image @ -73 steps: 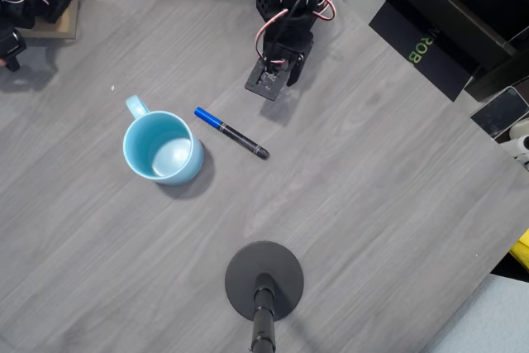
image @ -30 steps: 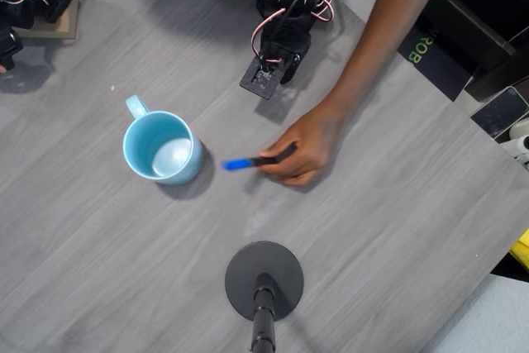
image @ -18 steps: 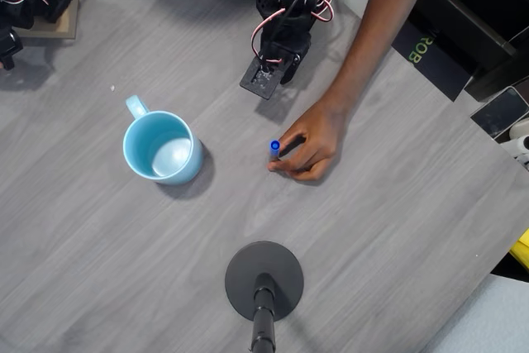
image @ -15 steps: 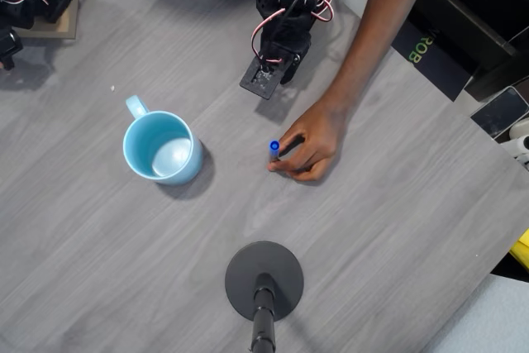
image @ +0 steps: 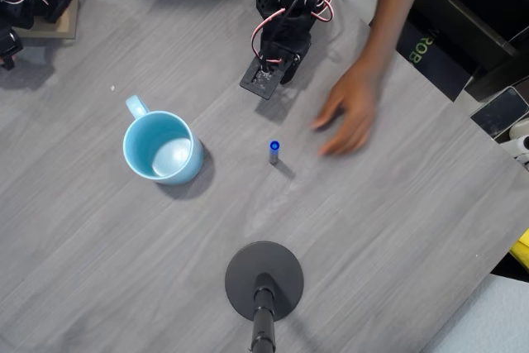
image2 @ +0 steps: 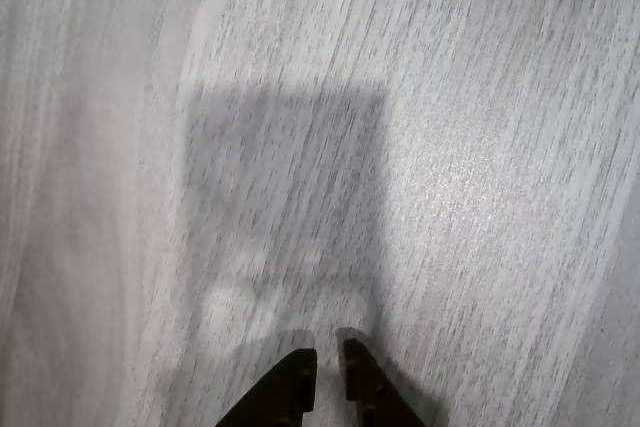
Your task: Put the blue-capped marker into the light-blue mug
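Observation:
The blue-capped marker point(image: 274, 151) stands upright on the grey table, its blue cap facing up, in the overhead view. The light-blue mug point(image: 161, 148) sits to its left, open and empty, with its handle pointing to the upper left. My gripper point(image: 266, 80) hangs over the table behind the marker, well apart from it. In the wrist view my gripper point(image2: 327, 372) is shut with nothing between the dark fingertips point(image2: 293, 387), and bare table lies under it.
A person's hand point(image: 351, 113) hovers to the right of the marker, its arm reaching in from the top right. A black round stand base point(image: 264, 280) sits near the front edge. A wooden block point(image: 58, 14) lies at the top left, a black box point(image: 421, 43) at the right.
A person's hand picked up the marker that lay beside the mug, stood it on end further right, let go and drew back to the upper right. My arm barely moved.

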